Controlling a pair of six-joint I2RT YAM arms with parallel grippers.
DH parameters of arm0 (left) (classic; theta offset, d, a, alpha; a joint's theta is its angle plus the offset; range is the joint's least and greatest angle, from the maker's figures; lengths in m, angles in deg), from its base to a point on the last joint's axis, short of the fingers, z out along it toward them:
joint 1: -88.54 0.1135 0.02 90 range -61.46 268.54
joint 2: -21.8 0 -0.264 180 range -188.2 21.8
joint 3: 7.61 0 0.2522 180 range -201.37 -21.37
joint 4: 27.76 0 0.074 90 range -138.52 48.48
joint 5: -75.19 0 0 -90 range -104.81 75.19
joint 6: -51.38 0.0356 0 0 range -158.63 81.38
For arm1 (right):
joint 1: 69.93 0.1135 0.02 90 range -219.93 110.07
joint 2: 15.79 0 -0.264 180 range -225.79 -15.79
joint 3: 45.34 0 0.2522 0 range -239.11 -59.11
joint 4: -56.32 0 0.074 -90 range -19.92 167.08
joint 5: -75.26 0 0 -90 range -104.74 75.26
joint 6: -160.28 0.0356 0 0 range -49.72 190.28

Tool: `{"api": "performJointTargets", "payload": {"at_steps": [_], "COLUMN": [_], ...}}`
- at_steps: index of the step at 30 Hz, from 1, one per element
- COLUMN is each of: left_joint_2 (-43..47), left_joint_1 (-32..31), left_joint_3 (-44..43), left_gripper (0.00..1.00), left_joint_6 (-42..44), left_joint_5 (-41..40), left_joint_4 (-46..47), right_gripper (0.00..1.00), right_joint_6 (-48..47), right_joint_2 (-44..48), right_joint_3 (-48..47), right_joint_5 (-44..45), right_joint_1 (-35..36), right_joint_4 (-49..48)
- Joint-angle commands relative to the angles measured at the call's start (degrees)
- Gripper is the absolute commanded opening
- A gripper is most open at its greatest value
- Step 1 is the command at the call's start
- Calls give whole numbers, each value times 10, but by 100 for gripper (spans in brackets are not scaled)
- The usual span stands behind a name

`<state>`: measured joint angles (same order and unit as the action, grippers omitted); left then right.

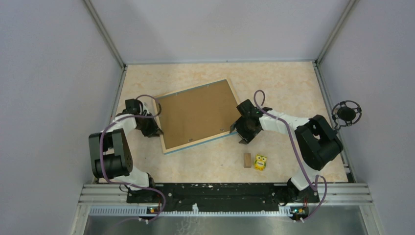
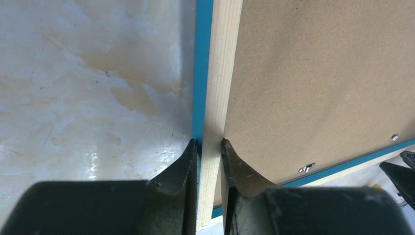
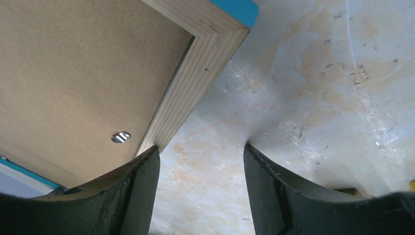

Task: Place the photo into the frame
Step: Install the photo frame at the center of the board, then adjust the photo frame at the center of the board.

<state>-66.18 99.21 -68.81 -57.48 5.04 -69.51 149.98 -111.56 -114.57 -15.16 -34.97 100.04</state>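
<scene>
The frame (image 1: 195, 145) lies face down and slightly turned at the middle of the table, showing its light wood back, blue edges and a brown backing board (image 1: 195, 115). No photo shows in any view. My left gripper (image 1: 152, 128) sits at the frame's left side. In the left wrist view that gripper (image 2: 209, 142) is shut on the wooden rail (image 2: 222, 58), with one finger on the blue outer edge and the other at the inner edge over the board. My right gripper (image 1: 243, 128) stands open beside the frame's right corner (image 3: 195, 73). Its left finger (image 3: 142, 171) is over the rail, and only bare table lies between the fingers.
A small wooden block (image 1: 247, 160) and a yellow toy (image 1: 260, 162) lie near the front right, close to the right arm. A black round device (image 1: 346, 114) hangs by the right wall. Metal clips (image 3: 120, 137) hold the backing board. Walls enclose the table on three sides.
</scene>
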Motion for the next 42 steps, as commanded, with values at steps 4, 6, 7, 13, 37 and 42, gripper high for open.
{"api": "performJointTargets", "payload": {"at_steps": [4,6,7,13,37,42], "left_joint_2": [55,67,71,90,129,129], "left_joint_1": [1,0,1,1,-37,-46], "left_joint_3": [11,14,16,19,35,35], "left_gripper": [29,27,28,40,56,59], "left_joint_6": [0,4,5,14,18,21], "left_joint_5": [89,101,103,124,210,210], "left_joint_4": [50,58,60,70,112,113], "right_gripper": [62,63,63,62,0,0], "right_joint_6": [-1,0,1,3,-135,-293], "right_joint_2": [-2,-3,-6,-41,-159,-183], "right_joint_3": [-27,-31,-33,-29,-43,-105], "right_joint_5": [33,36,37,16,44,35], "right_joint_1": [-3,-5,-7,-32,-64,-82], "right_joint_4": [-13,-12,-13,-23,-56,-73]}}
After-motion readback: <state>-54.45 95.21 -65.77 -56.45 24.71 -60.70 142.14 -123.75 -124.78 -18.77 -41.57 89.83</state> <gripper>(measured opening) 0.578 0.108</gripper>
